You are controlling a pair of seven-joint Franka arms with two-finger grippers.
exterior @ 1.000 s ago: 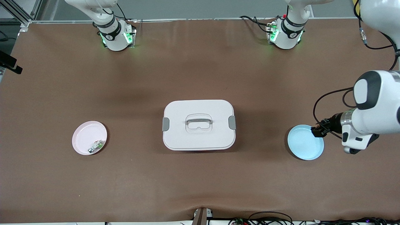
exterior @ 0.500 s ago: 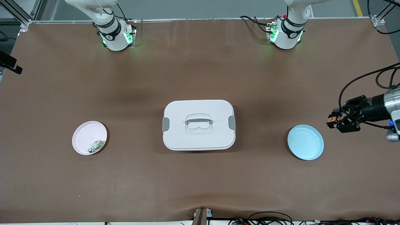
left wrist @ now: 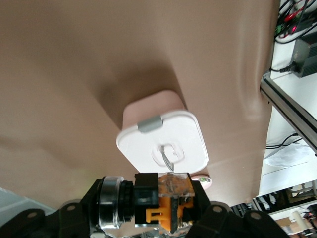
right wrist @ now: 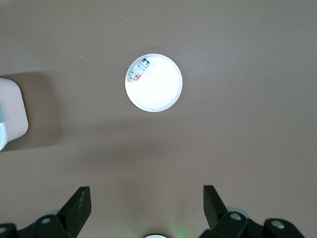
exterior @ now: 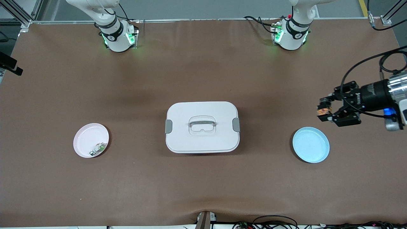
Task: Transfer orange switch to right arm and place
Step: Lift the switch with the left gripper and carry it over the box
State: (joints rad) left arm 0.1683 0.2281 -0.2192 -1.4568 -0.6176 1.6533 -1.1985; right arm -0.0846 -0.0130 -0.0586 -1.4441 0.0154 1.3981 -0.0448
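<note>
A white lidded box point(exterior: 202, 127) sits mid-desk point(exterior: 203, 187), with a pink plate point(exterior: 89, 137) holding a small green-white-silver part point(exterior: 98, 148) toward the right arm's end and a blue plate point(exterior: 310, 144) toward the left arm's end.

1. Front view: high, looks down across the whole table point(exterior: 203, 190) toward the arm bases.
2. Left wrist view: raised, tilted, shares the white lidded box point(left wrist: 163, 141) point(exterior: 202, 126).
3. Right wrist view: high, straight down, shares the pink plate point(right wrist: 154, 83) point(exterior: 91, 140).
</note>
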